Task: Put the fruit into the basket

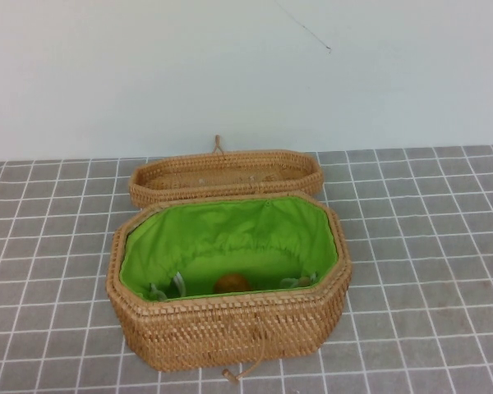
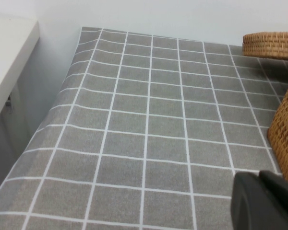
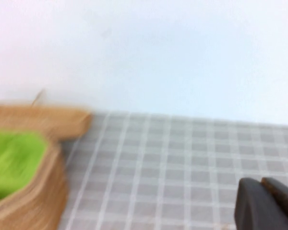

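The basket (image 1: 230,316) sits in the middle of the counter (image 1: 427,246), which is covered by a grey cloth with a white grid. Its lid (image 1: 226,174) is open and lies behind it toward the pale wall (image 1: 246,66), touching the back rim, with a small cord loop (image 1: 218,145) sticking up from the lid's far edge. A second cord loop (image 1: 238,373) hangs at the basket's near wall. Bright green lining (image 1: 230,238) covers the inside.

The fruit (image 1: 231,283) lies inside the basket, on the lining at the bottom, close to the near wall and roughly centred along it. Only its upper part shows above the rim.

Neither arm appears in the high view. In the left wrist view, a dark part of the left end effector (image 2: 264,201) shows at a corner of the picture, above the grey cloth and just beside the basket's woven wall (image 2: 285,134); whether it is spread or closed cannot be told, and nothing is seen in it. In the right wrist view, a dark part of the right end effector (image 3: 266,203) shows likewise over the cloth, well apart from the basket (image 3: 29,191); its opening cannot be told either.
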Robot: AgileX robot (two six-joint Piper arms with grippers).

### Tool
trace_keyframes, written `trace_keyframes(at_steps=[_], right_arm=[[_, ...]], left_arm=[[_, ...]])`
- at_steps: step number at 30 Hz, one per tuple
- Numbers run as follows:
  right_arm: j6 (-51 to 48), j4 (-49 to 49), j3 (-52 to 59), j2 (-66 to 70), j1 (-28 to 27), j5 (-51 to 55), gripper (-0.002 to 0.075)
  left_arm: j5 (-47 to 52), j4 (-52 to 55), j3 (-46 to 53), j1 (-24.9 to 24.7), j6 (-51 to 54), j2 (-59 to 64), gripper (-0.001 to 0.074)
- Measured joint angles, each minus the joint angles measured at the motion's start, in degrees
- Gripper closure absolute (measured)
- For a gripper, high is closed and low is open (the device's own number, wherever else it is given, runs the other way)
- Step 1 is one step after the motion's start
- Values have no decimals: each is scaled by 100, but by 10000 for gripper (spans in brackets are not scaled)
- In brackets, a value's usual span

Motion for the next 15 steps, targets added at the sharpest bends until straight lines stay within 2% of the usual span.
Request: trace_keyframes(at_steps=[4, 8, 11, 15], right_arm=[[0, 610, 789, -652, -829, -628, 729], [0, 920, 1789, -1195, -1417, -1042, 729], [0, 896, 2611, -1630, -1683, -1462, 729], [-21, 882, 3633, -2096, -1855, -2522, 729]], left_arm=[[0, 0, 0, 0, 11, 0, 737], [0, 0, 0, 0, 11, 0, 738], [0, 0, 0, 0, 11, 0, 738], [0, 0, 0, 0, 11, 0, 738]])
